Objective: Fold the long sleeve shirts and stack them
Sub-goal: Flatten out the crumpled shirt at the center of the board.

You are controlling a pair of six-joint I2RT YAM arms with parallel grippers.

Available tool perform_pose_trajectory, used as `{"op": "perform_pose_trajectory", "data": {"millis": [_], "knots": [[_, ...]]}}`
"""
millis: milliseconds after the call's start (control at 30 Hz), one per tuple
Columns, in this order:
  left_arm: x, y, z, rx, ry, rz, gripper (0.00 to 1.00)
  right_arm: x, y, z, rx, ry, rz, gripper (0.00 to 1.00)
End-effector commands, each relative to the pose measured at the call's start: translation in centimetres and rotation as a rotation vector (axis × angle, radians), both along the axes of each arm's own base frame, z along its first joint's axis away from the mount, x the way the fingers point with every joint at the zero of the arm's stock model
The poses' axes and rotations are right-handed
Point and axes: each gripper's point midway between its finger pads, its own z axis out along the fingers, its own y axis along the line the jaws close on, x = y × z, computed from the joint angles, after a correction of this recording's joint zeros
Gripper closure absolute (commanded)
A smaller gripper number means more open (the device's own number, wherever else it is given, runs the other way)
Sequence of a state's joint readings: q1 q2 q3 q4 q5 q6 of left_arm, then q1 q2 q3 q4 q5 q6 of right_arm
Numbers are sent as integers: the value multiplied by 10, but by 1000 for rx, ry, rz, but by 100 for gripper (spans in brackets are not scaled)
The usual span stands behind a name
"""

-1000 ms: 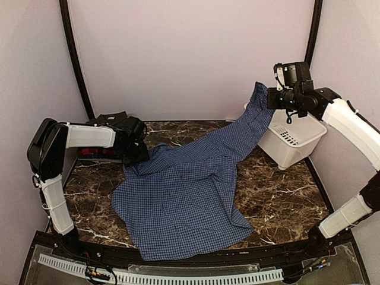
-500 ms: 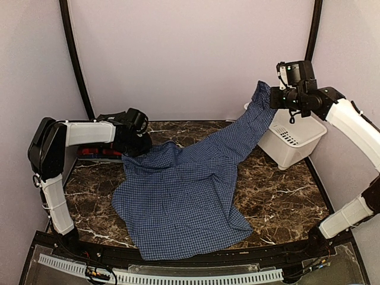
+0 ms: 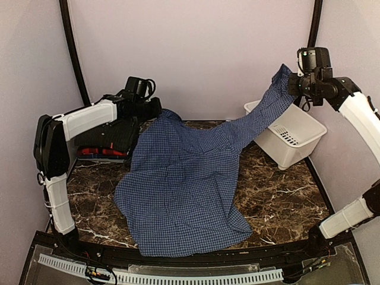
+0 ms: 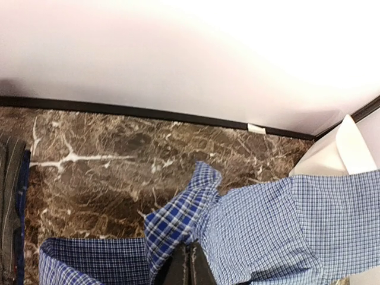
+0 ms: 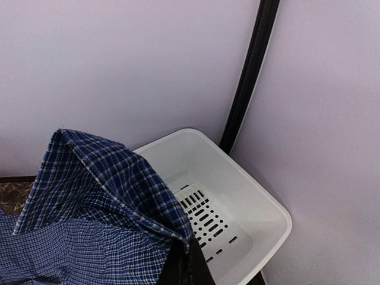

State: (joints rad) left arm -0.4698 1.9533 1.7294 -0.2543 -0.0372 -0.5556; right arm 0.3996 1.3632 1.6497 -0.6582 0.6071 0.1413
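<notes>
A blue checked long sleeve shirt [image 3: 184,190] hangs between both arms, its lower part lying on the marble table [image 3: 279,202]. My left gripper [image 3: 159,110] is shut on the shirt's left upper edge [image 4: 178,219], lifted above the table at the back left. High at the back right, my right gripper [image 3: 291,83] is shut on a cuffed end of the shirt [image 5: 113,178] above the basket. A dark shirt on a red one [image 3: 104,145] lies folded at the back left, under my left arm.
A white plastic basket [image 3: 303,133] stands at the back right, near the wall; nothing lies inside it [image 5: 237,219]. Pale walls close in the back and sides. A black rail [image 3: 178,261] runs along the table's near edge.
My left gripper closed on the shirt's edge and rose up and to the right with it. My right gripper climbed higher and rightward, the shirt still sagging between the arms.
</notes>
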Motion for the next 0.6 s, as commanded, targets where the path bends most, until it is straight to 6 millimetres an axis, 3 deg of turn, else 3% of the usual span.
{"op": "perform_pose_trajectory", "data": {"millis": [0,133,233,267,433,567], "knots": [[27,-11,3,29,-38,1,100,-5,-39,26,-24,-55,-129,100],[48,-20,-25,49,15,13,100,3,-43,23,-41,-36,-146,100],[60,-27,-58,73,69,9,100,12,-22,15,-16,-13,-47,100],[63,-28,-54,73,65,10,100,14,-11,11,-16,0,-5,100],[74,-34,-62,74,79,-10,88,20,81,-32,-41,106,230,100],[71,-37,-60,64,92,-30,63,18,155,-93,-59,221,366,100]]}}
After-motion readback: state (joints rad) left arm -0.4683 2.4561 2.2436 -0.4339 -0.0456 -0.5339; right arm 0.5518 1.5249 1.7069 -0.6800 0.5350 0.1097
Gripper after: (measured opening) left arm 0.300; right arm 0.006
